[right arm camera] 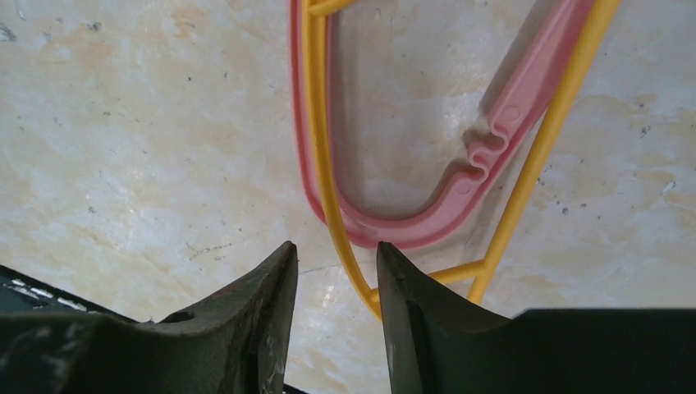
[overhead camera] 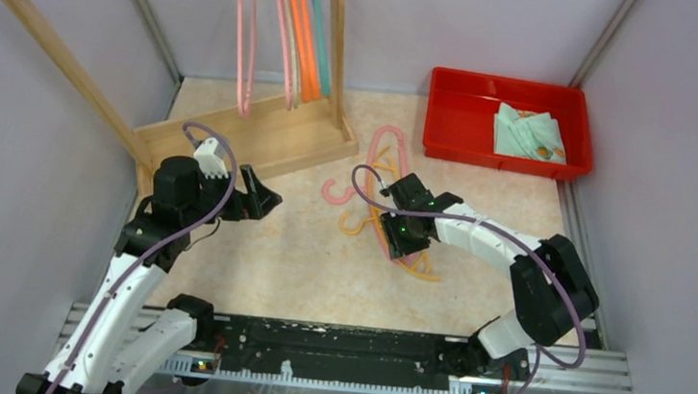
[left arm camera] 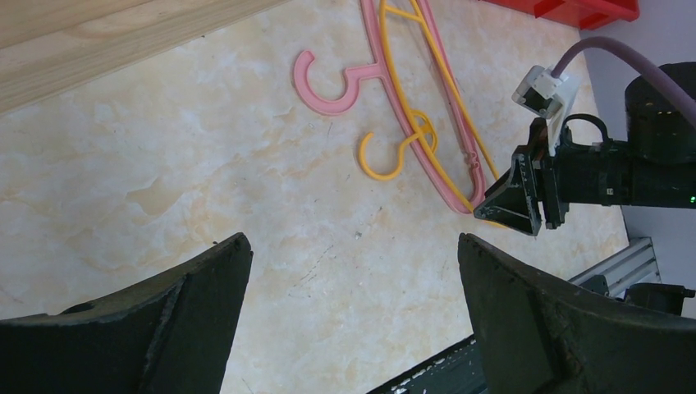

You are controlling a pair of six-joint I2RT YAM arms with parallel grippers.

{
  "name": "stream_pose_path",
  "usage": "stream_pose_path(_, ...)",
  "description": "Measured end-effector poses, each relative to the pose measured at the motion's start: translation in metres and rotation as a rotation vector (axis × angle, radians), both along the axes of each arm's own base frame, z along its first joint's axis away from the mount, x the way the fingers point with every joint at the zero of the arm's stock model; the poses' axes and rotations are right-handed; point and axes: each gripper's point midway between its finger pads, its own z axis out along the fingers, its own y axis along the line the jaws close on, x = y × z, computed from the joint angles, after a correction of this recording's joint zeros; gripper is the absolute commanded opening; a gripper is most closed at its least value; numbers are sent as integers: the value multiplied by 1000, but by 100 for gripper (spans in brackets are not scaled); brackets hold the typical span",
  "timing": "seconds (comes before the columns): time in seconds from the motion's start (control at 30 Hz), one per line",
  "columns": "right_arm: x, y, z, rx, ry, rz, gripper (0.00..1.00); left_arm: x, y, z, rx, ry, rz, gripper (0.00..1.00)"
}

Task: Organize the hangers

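Right gripper (right arm camera: 335, 254) astride yellow hanger (right arm camera: 315, 123), cloth (overhead camera: 528, 134) in bin (overhead camera: 458, 111)

Top camera: fixed high on the near side of the thin pink plastic hanger (overhead camera: 330, 193), looking steeply down over the beige marbled tabletop (overhead camera: 299, 269). Left wrist camera: low, facing that hanger (left arm camera: 361, 72) from well apart; right wrist camera: straight down, tight over its rounded end (right arm camera: 410, 230). All three views share it.

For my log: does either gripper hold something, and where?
Nothing held. The right gripper straddles the yellow hanger's end corner, jaws not closed; left gripper open, empty.
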Motion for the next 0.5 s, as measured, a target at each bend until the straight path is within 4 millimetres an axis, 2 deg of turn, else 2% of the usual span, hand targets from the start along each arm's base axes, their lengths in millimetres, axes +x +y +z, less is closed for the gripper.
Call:
stream_pose_path(0.2, 2, 0, -16, -25, 18, -12, 29, 0, 0, -1, -3, 1, 2, 100)
stream_pose_path(0.5, 4, -1, -24, -41, 19, -15, 22, 1, 0, -1, -3, 2, 3, 100)
